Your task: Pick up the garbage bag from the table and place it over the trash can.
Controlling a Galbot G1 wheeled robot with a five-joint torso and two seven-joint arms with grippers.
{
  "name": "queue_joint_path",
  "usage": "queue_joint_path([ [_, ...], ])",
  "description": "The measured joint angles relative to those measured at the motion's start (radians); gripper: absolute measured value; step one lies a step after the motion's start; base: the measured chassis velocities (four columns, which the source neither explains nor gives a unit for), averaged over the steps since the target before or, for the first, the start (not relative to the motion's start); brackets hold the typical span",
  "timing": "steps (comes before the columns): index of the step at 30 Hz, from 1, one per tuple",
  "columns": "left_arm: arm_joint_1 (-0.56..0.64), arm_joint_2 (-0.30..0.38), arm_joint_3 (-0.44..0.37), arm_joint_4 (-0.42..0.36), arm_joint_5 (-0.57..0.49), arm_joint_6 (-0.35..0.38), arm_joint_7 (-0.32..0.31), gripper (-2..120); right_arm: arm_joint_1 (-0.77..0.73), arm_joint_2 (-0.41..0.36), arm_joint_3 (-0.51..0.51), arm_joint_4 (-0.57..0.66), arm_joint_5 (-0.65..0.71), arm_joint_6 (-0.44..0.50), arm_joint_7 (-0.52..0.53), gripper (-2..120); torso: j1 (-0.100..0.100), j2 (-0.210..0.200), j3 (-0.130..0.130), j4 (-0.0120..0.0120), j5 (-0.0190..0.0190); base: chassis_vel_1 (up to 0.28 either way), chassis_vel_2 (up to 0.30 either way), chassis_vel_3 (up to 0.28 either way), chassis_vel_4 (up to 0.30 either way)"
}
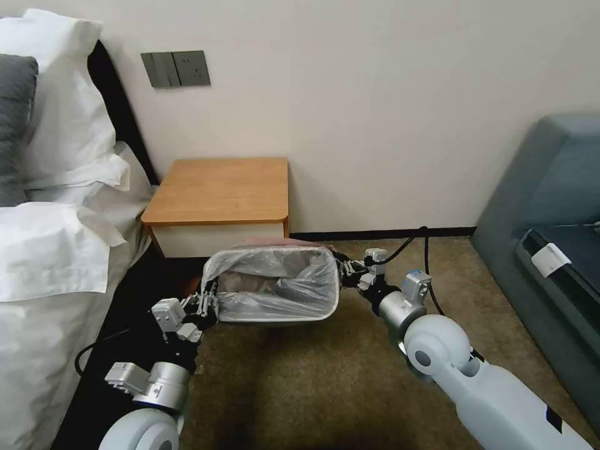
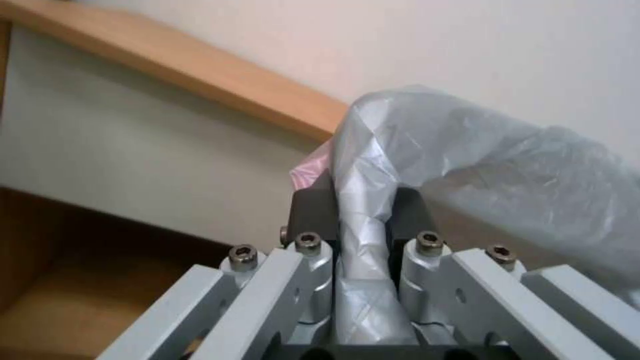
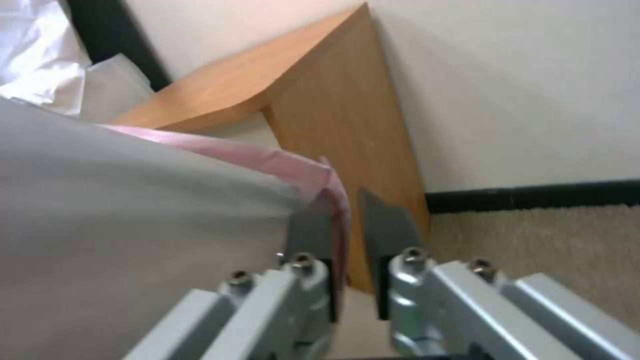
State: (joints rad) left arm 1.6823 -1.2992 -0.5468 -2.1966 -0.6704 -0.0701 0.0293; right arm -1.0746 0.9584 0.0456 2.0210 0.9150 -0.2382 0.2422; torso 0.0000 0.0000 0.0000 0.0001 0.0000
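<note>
The grey garbage bag (image 1: 275, 275) with pink edging is spread open in a rectangle above the carpet, just in front of the table (image 1: 219, 187). The trash can is covered by the bag, so I make out just its boxy form. At the bag's left end, my left gripper (image 1: 211, 304) is shut on a pinch of plastic; the left wrist view has the bag (image 2: 480, 150) bunched between the fingers (image 2: 313, 210). My right gripper (image 1: 342, 265) is at the right end. Its fingers (image 3: 393, 225) stand slightly apart, with the pink edge (image 3: 337, 210) against one.
A bed with white linen (image 1: 50, 250) and a dark frame runs along the left, close to my left arm. A grey sofa (image 1: 550, 206) stands on the right. A black cable (image 1: 425, 250) trails by the right wrist. Open carpet (image 1: 300, 387) lies in front.
</note>
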Motion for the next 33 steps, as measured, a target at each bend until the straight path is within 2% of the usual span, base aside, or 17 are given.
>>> queue_joint_path([
  [2,-0.009,-0.004,0.0,0.012,-0.017,0.011,-0.02,9,-0.034,-0.02,0.019,0.019,0.005,0.001,0.011,27,0.0,0.0,0.0,-0.0001,0.0001,0.0,0.0,0.0,0.0],
  [4,-0.012,-0.005,-0.001,0.017,-0.018,0.014,-0.026,9,-0.047,-0.026,0.025,0.027,0.005,0.004,0.011,30,0.0,0.0,0.0,-0.0001,0.0,0.0,0.0,0.0,0.0],
  [11,-0.036,-0.012,0.001,0.05,-0.016,0.034,-0.071,9,-0.168,-0.083,0.092,0.137,-0.053,0.039,0.033,60,0.0,0.0,0.0,-0.0003,0.0002,0.0,0.0,0.0,0.0],
  [13,-0.039,-0.012,0.002,0.052,-0.013,0.038,-0.075,9,-0.174,-0.094,0.1,0.161,-0.06,0.042,0.039,64,0.0,0.0,0.0,-0.0003,0.0002,0.0,0.0,0.0,0.0],
  [14,-0.043,-0.011,0.004,0.055,-0.009,0.044,-0.079,9,-0.178,-0.129,0.113,0.214,-0.069,0.049,0.048,70,0.0,0.0,0.0,-0.0002,0.0001,0.0,0.0,0.0,0.0],
  [16,-0.045,-0.011,0.004,0.055,-0.007,0.045,-0.08,9,-0.175,-0.145,0.117,0.234,-0.07,0.051,0.048,73,0.0,0.0,0.0,-0.0003,0.0,0.0,0.0,0.0,0.0],
  [17,-0.048,-0.009,0.006,0.055,0.0,0.049,-0.081,9,-0.154,-0.19,0.121,0.281,-0.065,0.052,0.036,80,0.0,0.0,0.0,-0.0003,-0.0001,0.0,0.0,0.0,0.0],
  [20,-0.05,-0.009,0.012,0.056,0.038,0.049,-0.08,9,-0.044,-0.276,0.079,0.346,-0.023,0.046,-0.06,95,0.0,0.0,0.0,-0.0001,-0.0002,0.0,0.0,0.0,0.0],
  [21,-0.05,-0.009,0.012,0.056,0.038,0.049,-0.08,9,-0.044,-0.276,0.079,0.346,-0.023,0.046,-0.06,95,0.0,0.0,0.0,-0.0001,-0.0002,0.0,0.0,0.0,0.0],
  [22,-0.05,-0.009,0.015,0.056,0.051,0.048,-0.078,9,0.005,-0.297,0.05,0.348,-0.014,0.043,-0.113,96,0.0,0.0,0.0,0.0,0.0,0.0,0.0,0.0,0.0],
  [24,-0.049,-0.008,0.022,0.053,0.067,0.047,-0.076,9,0.107,-0.326,-0.015,0.324,-0.032,0.027,-0.228,88,0.0,0.0,0.0,0.0,0.0,0.0,0.0,0.0,0.0],
  [25,-0.049,-0.008,0.022,0.053,0.067,0.047,-0.076,9,0.107,-0.326,-0.015,0.324,-0.032,0.027,-0.228,88,0.0,0.0,0.0,0.0,0.0,0.0,0.0,0.0,0.0],
  [28,-0.049,-0.005,0.028,0.043,0.098,0.046,-0.069,9,0.304,-0.351,-0.164,0.263,-0.122,-0.002,-0.394,74,0.0,0.0,0.0,-0.0001,0.0,0.0,0.0,0.0,0.0],
  [29,-0.049,-0.005,0.028,0.043,0.098,0.046,-0.069,9,0.304,-0.351,-0.164,0.263,-0.122,-0.002,-0.394,74,0.0,0.0,0.0,-0.0001,0.0,0.0,0.0,0.0,0.0],
  [31,-0.048,-0.004,0.034,0.038,0.125,0.042,-0.062,9,0.442,-0.338,-0.296,0.216,-0.187,-0.02,-0.487,65,0.0,0.0,0.0,0.0001,-0.0003,0.0,0.0,0.0,0.0],
  [32,-0.048,-0.004,0.034,0.038,0.125,0.042,-0.062,9,0.442,-0.338,-0.296,0.216,-0.187,-0.02,-0.487,65,0.0,0.0,0.0,0.0001,-0.0003,0.0,0.0,0.0,0.0],
  [33,-0.048,-0.005,0.039,0.034,0.142,0.039,-0.061,9,0.509,-0.315,-0.374,0.183,-0.223,-0.025,-0.518,58,0.0,0.0,0.0,-0.0001,-0.0001,0.0,0.0,0.0,0.0],
])
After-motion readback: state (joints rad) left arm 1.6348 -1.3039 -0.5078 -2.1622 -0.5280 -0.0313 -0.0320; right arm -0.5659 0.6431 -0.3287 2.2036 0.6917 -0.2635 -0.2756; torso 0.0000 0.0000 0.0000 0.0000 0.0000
